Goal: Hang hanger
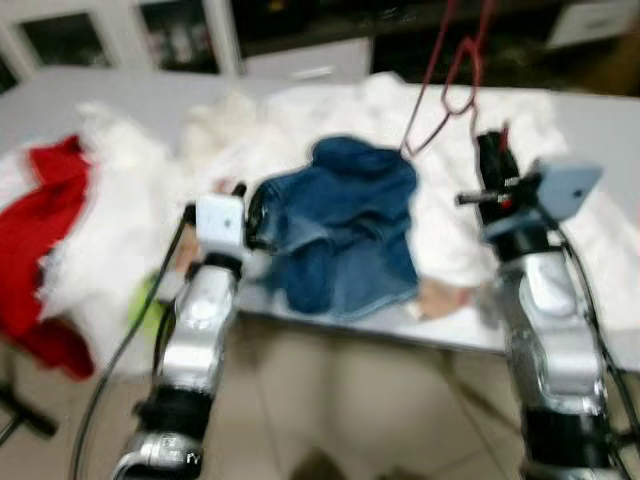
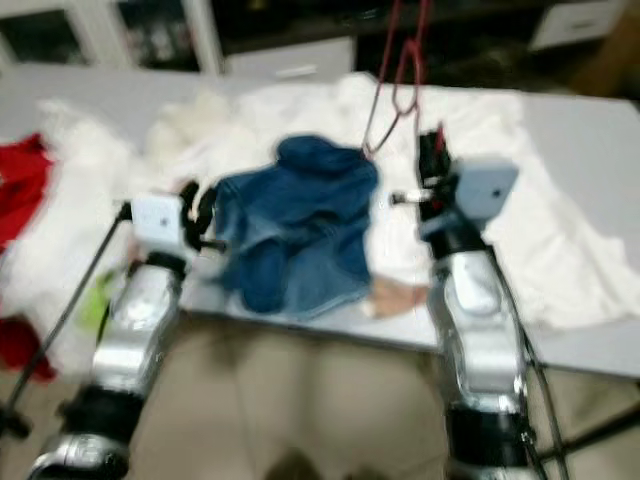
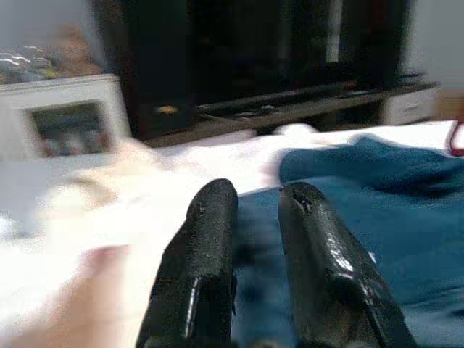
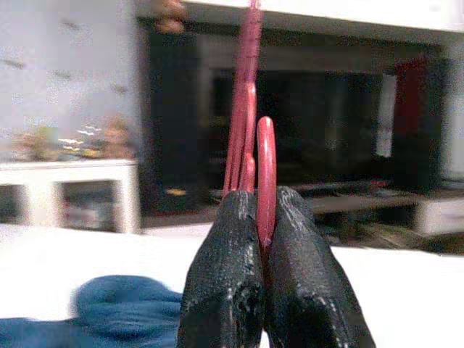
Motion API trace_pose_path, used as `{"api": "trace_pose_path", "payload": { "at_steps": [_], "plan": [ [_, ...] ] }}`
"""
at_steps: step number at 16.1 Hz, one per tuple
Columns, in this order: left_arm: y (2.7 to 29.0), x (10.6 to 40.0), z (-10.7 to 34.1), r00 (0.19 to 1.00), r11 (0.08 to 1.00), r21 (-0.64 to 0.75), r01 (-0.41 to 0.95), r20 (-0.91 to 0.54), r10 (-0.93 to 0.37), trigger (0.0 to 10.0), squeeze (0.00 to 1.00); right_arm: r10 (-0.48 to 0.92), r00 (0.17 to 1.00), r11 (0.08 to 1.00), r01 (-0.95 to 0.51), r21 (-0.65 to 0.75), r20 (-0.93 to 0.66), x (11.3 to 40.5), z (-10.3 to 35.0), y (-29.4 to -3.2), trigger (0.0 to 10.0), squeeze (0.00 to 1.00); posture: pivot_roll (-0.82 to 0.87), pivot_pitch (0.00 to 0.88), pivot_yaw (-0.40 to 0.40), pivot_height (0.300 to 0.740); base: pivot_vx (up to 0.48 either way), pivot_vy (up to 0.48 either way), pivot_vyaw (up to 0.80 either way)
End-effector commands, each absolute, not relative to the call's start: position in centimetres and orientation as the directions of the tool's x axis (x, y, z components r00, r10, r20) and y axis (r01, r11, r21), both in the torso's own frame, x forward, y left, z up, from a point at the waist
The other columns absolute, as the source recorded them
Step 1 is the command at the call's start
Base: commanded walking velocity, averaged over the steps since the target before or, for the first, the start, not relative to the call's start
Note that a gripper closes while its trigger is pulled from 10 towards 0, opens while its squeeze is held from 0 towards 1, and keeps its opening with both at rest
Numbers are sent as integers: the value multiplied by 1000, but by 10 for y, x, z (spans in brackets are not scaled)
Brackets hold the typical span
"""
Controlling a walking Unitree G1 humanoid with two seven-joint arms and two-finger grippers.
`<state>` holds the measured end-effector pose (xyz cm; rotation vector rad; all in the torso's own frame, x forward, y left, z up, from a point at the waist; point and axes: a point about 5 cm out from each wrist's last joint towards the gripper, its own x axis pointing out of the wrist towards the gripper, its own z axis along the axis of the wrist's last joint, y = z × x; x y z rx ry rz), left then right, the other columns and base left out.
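A thin red wire hanger (image 1: 452, 75) stands up from my right gripper (image 1: 489, 143), which is shut on its lower part; the red wire (image 4: 265, 170) is pinched between the black fingers. A blue denim garment (image 1: 345, 228) lies crumpled on the white sheet at the table's middle. My left gripper (image 1: 240, 200) hovers at the garment's left edge, fingers (image 3: 210, 246) slightly apart with only a narrow gap and nothing held, the blue denim (image 3: 377, 203) just beyond them.
White cloth (image 1: 130, 200) is heaped over the grey table (image 1: 60, 100), with a red garment (image 1: 40, 240) hanging off the left side. Dark cabinets (image 1: 300, 25) stand behind. Tiled floor (image 1: 360, 400) lies below the table's front edge.
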<state>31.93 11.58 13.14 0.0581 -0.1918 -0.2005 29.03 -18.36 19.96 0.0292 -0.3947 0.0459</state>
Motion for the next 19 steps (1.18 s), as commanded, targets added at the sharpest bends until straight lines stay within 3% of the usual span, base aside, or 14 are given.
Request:
{"api": "trace_pose_path", "payload": {
  "at_steps": [1,10,15,19],
  "plan": [
    [123,320,136,961,979,97,180,196,-196,10000,0,58,913,997,-74,24,405,292,205,-176,10000,0,64,5,57,740,0,0,0],
    [120,319,137,953,973,97,208,206,-224,10000,0,55,914,997,-72,29,402,292,204,-176,10000,0,64,7,59,740,0,0,0],
    [105,317,154,860,904,144,403,277,-428,10000,0,58,913,997,-75,27,405,293,205,-175,10000,0,68,4,54,740,0,0,0],
    [78,306,159,701,750,190,634,269,-661,10000,0,58,913,997,-75,28,403,293,205,-174,10000,0,63,6,59,740,0,0,0]
  ]
}}
